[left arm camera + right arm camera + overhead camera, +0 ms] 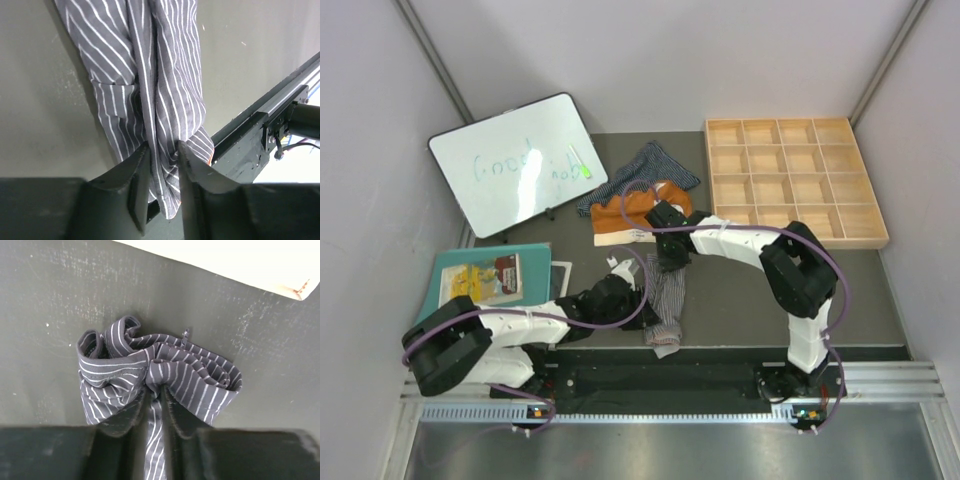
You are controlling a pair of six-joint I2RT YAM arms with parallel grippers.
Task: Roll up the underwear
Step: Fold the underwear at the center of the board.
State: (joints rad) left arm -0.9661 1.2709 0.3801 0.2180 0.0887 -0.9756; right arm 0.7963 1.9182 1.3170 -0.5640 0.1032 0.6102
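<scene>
Top external: three underwear; orange pair [625, 215], navy pair [650, 165], grey pair [667, 300] pinched by left gripper [163, 148] and right gripper [154, 402]

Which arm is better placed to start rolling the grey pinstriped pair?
Right, probably: the right hand pinches the grey pinstriped pair at its bunched, curled end. The left hand pinches a flatter stretch, better suited for anchoring.

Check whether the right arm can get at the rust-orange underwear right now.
Probably not yet: the rust-orange underwear lies close by, but the right gripper is shut on the grey pinstriped pair.
</scene>
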